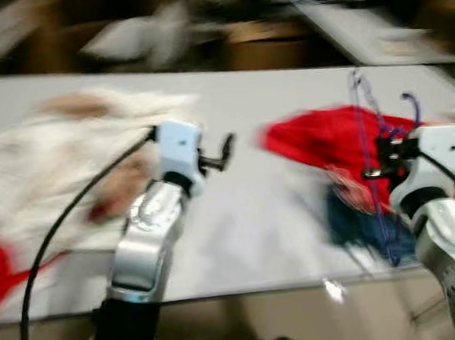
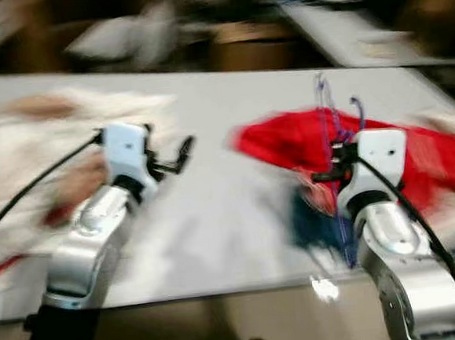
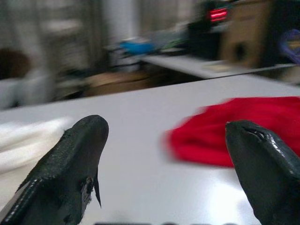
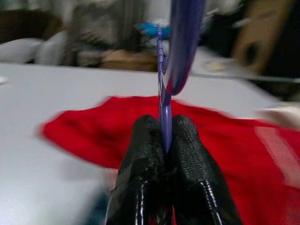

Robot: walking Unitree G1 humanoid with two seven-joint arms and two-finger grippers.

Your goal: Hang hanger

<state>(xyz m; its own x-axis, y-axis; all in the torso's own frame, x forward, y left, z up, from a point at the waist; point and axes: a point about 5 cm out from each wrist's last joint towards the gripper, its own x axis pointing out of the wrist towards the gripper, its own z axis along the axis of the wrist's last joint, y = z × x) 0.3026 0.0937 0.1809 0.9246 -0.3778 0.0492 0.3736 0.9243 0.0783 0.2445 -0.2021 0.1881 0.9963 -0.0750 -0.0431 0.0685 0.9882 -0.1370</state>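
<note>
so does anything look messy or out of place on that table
Yes. Clothes lie in loose, crumpled heaps on the grey table: a red garment beneath the right hand, which is shut on a purple hanger, and a white pile by the open left hand. Blur hides finer detail.

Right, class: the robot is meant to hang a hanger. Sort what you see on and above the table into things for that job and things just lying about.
For the job:
- purple hanger, pinched upright
- right gripper, shut on it
- left gripper, open above the table

Lying about:
- red garment on the grey table
- white clothes
- dark blue cloth
</note>
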